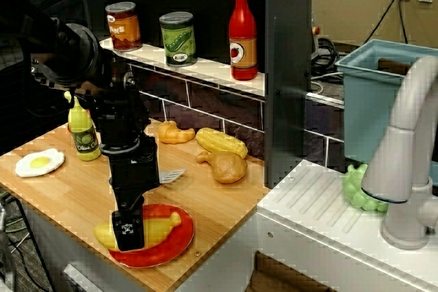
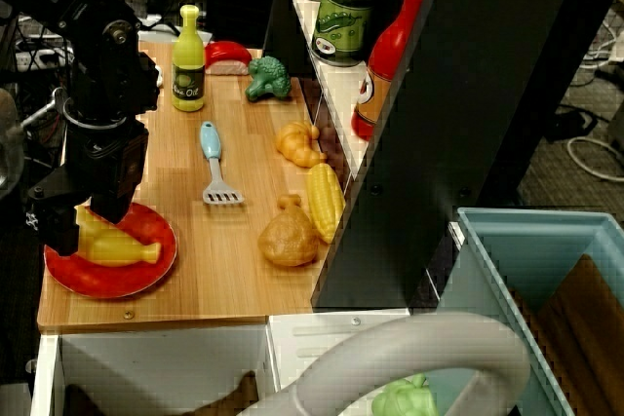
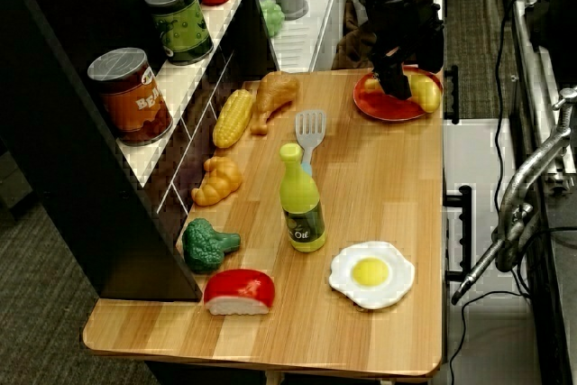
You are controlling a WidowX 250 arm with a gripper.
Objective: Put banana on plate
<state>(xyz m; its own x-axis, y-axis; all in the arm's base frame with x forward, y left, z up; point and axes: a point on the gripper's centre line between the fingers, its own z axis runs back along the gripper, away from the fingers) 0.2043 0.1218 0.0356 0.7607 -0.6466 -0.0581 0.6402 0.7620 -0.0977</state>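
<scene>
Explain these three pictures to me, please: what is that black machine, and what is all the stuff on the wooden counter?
The black machine is a robot arm ending in a gripper, a two-fingered claw. All three pictures show one toy kitchen counter: from the front, from above, and from the far end. The gripper is down over a yellow toy banana lying on a red plate; it is open and not gripping the banana. Around lie an olive oil bottle, a fried egg, a spatula, corn, a chicken leg, a croissant and broccoli.
</scene>
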